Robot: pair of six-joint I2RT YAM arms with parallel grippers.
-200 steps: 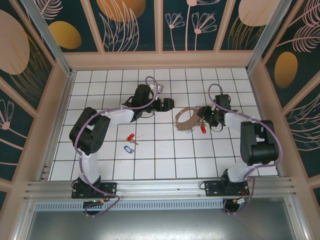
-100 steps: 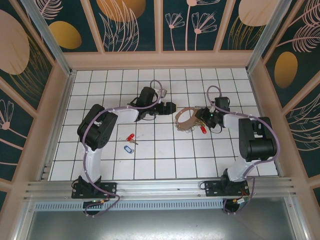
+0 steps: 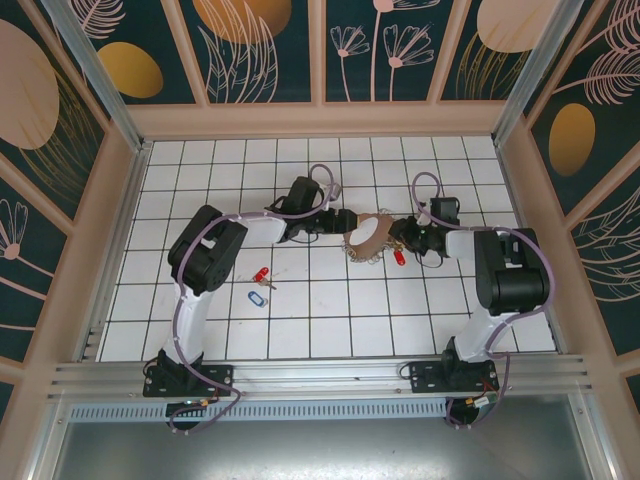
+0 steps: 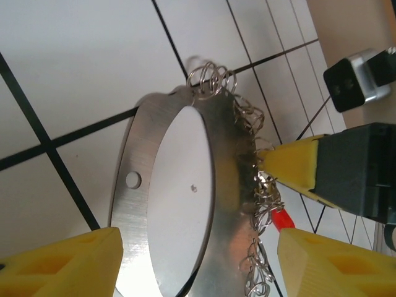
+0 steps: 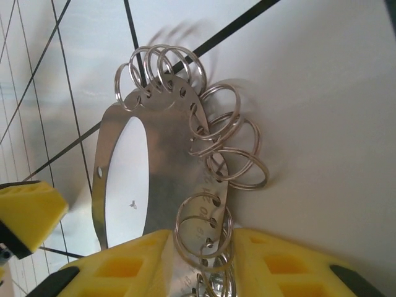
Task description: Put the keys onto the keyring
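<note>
Step looks like securing the keyring [image 3: 368,238], mid-frame — right gripper [image 5: 201,238] closing on its right edge, left gripper [image 4: 198,247] jaws apart around the left; next needs a loose key [image 3: 261,274], lower left.

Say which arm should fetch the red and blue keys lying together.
Left, probably: the red key and blue key lie on its side, and the right gripper straddles the keyring rim.

White tiled floor [image 3: 300,320] inside dark, floral-patterned, beige-framed walls [image 3: 270,50]
</note>
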